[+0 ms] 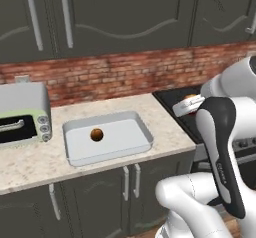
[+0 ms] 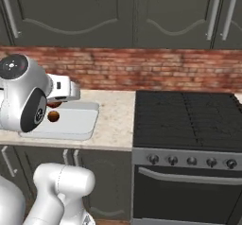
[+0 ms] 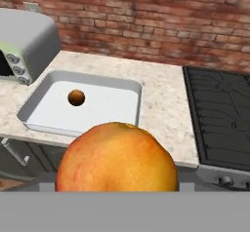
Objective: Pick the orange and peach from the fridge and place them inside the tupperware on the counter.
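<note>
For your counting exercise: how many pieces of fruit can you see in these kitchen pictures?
2. The orange lies inside the tupperware on the counter. The peach is held at the gripper, close to the hand camera, not yet over the tupperware.

A pale green toaster oven (image 1: pixel 22 114) stands at the left, its back near the red brick wall (image 1: pixel 115 72). A black stove (image 2: pixel 186 120) sits far off to its right — also against that wall. Dark cupboards (image 1: pixel 120 12) hang above the wall.
</note>
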